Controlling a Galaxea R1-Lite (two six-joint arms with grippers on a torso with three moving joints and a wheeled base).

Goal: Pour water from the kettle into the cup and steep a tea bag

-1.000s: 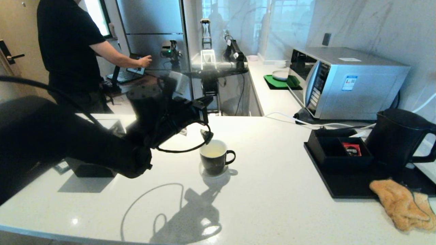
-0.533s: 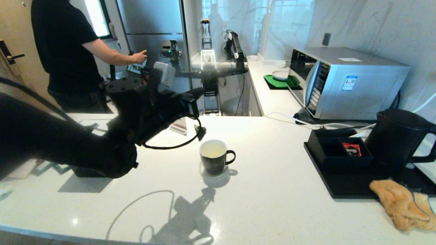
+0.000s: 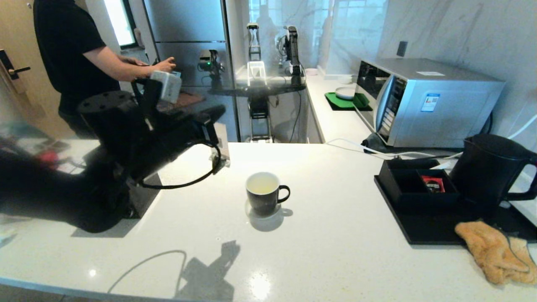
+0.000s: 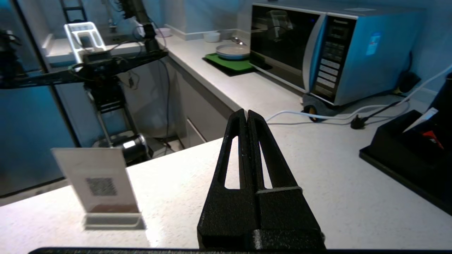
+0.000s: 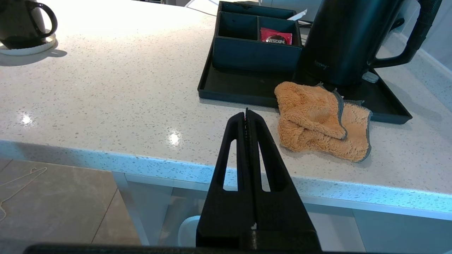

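Bare counter (image 3: 335,235) rings the cup (image 3: 263,193) at frame centre. At right, the kettle (image 3: 486,172) is hemmed by a black box (image 3: 415,184) and an orange cloth (image 3: 495,251).

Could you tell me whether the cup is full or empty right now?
Neither: the cup stands upright holding pale liquid below its rim.

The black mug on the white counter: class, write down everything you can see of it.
The small black ceramic mug has a white inside and a small loop handle turned toward the kettle's side. It stands upright on a white round coaster near the middle of the speckled white stone counter, holding pale liquid. No claw touches it.
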